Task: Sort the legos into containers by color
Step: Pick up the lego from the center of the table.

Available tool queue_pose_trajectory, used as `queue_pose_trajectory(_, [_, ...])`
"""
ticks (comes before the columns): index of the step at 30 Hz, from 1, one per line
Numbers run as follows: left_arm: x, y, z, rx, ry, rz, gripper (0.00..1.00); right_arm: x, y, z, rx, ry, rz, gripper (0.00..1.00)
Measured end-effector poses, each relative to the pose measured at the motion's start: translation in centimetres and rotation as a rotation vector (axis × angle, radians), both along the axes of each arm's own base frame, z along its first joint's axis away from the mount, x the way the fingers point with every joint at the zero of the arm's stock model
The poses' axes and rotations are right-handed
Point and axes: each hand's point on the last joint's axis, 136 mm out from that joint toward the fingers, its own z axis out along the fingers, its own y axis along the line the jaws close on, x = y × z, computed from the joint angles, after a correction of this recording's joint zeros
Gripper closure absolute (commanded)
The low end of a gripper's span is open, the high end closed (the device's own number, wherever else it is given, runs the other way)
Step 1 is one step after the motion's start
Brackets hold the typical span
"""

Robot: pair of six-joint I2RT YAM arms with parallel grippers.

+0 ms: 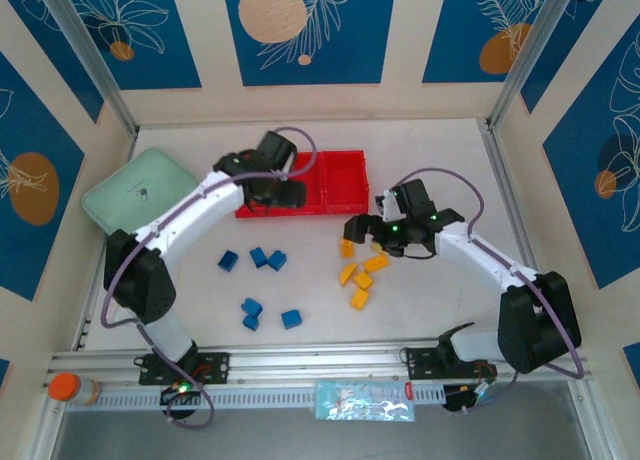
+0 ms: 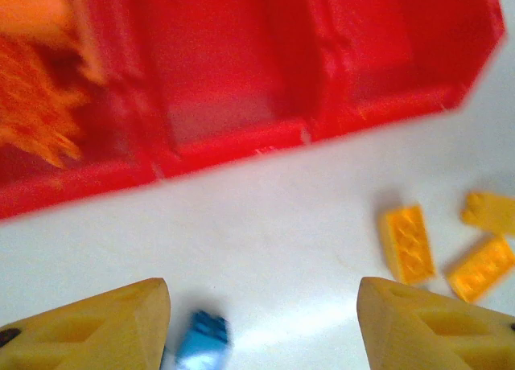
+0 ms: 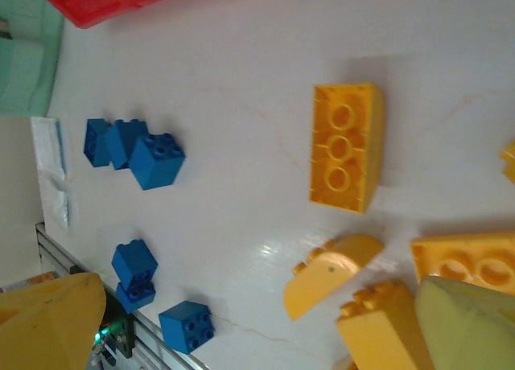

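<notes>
Printed plastic packet (image 1: 365, 400) on the near-edge rail, print too small to read; no other writing legible. Blue legos (image 1: 277, 261) lie loose near the table's centre, left side. Yellow legos (image 1: 347, 273) cluster to their right. Right gripper (image 1: 368, 230) hovers over the yellow cluster, jaws wide, empty. Left gripper (image 1: 275, 193) sits over the red tray (image 1: 345, 180) toward the far edge, fingers apart, nothing between. Blurred orange shows in one end compartment. Risk: yellow bricks are crowded, so the right fingers may knock neighbours or pinch two.
</notes>
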Motion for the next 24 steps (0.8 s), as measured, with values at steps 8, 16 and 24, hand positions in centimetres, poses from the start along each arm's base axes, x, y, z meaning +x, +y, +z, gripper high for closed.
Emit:
queue_pose_trajectory(8, [-5.3,-4.7,-4.8,-0.048,0.115,0.018,0.32,-0.2,-3.6,-1.2,-0.01,0.022,-0.104,0.01])
queue_pose_trajectory(16, [-5.1,-10.1,-9.5,-0.053,0.166,0.024,0.27,0.5,-5.1,-1.3,-0.012,0.012,-0.146,0.01])
queue_pose_trajectory(24, [-4.5,-13.4,-12.0,-0.017,0.181,0.007,0.23,0.6,-6.3,-2.0,0.007,0.025,-0.184,0.01])
